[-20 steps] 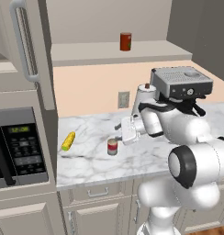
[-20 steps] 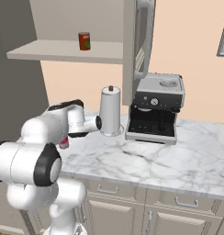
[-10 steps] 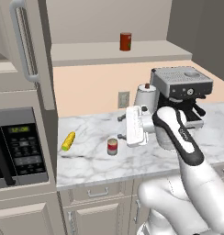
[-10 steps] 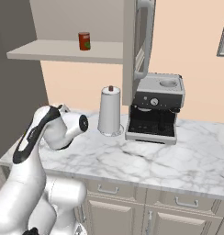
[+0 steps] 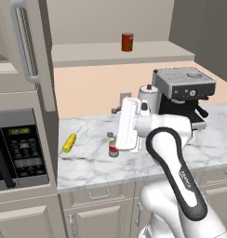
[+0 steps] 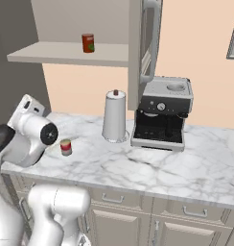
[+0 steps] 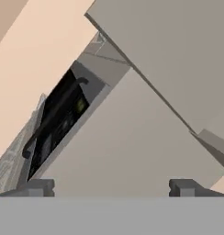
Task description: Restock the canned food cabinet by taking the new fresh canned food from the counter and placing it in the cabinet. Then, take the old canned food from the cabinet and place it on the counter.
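A red can with a green patch, the new fresh canned food [image 5: 127,42] [image 6: 88,43], stands upright on the shelf board of the cabinet [image 5: 87,52] [image 6: 52,54]. The old canned food [image 5: 113,149] [image 6: 65,147], red with pale bands, stands on the marble counter [image 5: 87,163] [image 6: 152,164]. My gripper [image 5: 115,123] [image 7: 112,188] hangs just above and slightly right of that can, pointing left toward the microwave. It is open, fingertips wide apart, nothing between them.
A yellow corn cob [image 5: 69,142] lies on the counter's left part. A paper towel roll [image 6: 114,116] and a coffee machine [image 5: 183,90] [image 6: 162,113] stand at the back. The microwave [image 5: 22,148] [image 7: 58,119] is at left. The open cabinet door [image 6: 145,43] hangs beside the shelf.
The arm has unfolded and its elbow has dropped; the hand has turned to face left near the counter can. Both cans stay where they were.
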